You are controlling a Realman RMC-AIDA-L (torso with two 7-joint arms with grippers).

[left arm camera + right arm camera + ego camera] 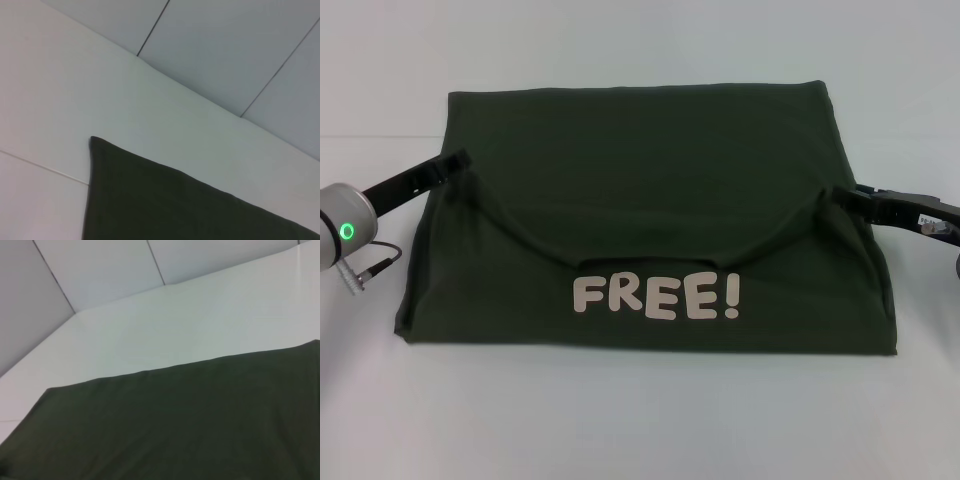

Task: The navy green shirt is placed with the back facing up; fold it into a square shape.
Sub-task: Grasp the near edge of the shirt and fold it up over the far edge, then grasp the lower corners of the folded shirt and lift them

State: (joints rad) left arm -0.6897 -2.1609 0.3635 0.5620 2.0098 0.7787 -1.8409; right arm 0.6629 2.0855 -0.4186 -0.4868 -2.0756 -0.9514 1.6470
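The navy green shirt (650,150) lies spread across the white table (620,420). Its near part is raised as a flap and shows white "FREE!" lettering (656,297). My left gripper (463,160) is opening at the flap's left corner, and my right gripper (832,196) is opening at its right corner. The flap's top edge sags in a curve between them. The left wrist view shows a dark corner of the shirt (175,210) on the table. In the right wrist view a broad stretch of the shirt (175,420) fills the lower part. Neither wrist view shows its own fingers.
The left arm's grey wrist with a green light (347,231) and a thin cable (370,268) sit at the table's left edge. Bare white table surrounds the shirt on all sides. Panelled walls (100,270) rise behind the table's far edge.
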